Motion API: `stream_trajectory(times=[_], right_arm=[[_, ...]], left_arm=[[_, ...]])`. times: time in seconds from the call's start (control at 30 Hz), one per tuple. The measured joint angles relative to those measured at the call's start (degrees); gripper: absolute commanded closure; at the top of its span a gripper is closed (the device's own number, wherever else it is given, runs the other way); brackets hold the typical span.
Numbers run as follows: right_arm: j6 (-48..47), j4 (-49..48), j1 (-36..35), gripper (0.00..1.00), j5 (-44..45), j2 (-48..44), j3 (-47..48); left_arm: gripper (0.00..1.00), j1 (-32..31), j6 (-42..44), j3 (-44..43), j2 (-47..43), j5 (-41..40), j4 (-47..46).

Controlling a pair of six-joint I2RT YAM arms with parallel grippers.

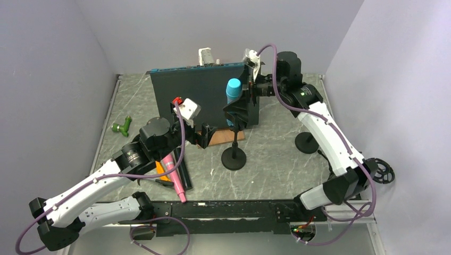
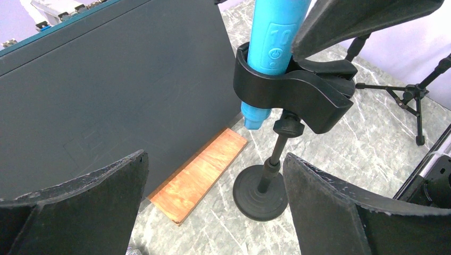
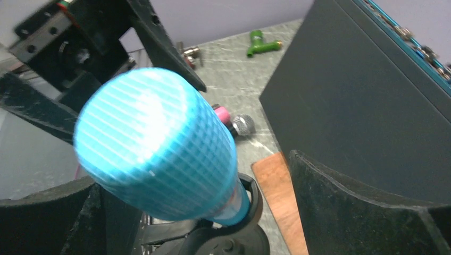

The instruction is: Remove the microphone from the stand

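Standing between spread fingers of right gripper (image 3: 192, 169), seemingly untouched: blue microphone (image 3: 154, 154).

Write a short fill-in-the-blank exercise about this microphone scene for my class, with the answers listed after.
The microphone clipped in the stand is ____ in colour.
The right gripper has its jaws ____ on either side of that microphone's head.
A second microphone, lying on the table, has a ____ body.
The stand's base is ____ in shape.
Answers: blue; open; pink; round.
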State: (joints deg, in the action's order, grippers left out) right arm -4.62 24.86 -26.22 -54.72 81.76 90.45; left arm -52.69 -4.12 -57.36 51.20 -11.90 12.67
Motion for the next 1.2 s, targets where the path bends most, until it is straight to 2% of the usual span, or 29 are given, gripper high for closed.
stream_trajectory(times=[0.17,0.27,0.43,0.53,0.63,0.77,0.9,1.07,1.2], right_arm=[[-3.1,2.5,0.4,0.33,-7.6,3.8,5.4],[-4.4,3.8,0.6,0.43,-10.1,4.3,5.7],[-5.5,3.2,0.7,0.82,-11.1,4.3,5.1],[-3.9,0.2,0.8,1.0,-10.6,3.2,2.9],[-1.3,-4.2,0.8,1.0,-7.4,0.0,-1.3],[3.2,-10.3,0.0,1.0,1.3,-6.5,-8.7],[5.7,-11.2,-6.3,1.0,20.2,-11.4,-12.2],[8.7,-12.2,-17.8,1.0,46.6,-11.6,-12.4],[13.2,-12.3,-22.0,1.0,64.4,-11.3,-12.5]], left_arm=[[0.01,0.0,0.0,0.0,0.0,0.0,0.0],[0.01,0.0,0.0,0.0,0.0,0.0,0.0],[0.01,0.0,0.0,0.0,0.0,0.1,0.0],[0.01,0.0,0.0,0.0,0.0,0.5,0.0],[0.01,0.0,0.0,0.0,0.0,1.1,0.0],[0.01,0.0,0.2,0.0,0.0,3.1,-0.5],[0.01,0.0,0.5,0.0,-0.2,5.3,-1.4],[0.01,0.0,0.5,1.4,-1.9,7.6,-3.0],[0.01,0.0,0.5,3.0,-4.0,8.7,-4.6]])
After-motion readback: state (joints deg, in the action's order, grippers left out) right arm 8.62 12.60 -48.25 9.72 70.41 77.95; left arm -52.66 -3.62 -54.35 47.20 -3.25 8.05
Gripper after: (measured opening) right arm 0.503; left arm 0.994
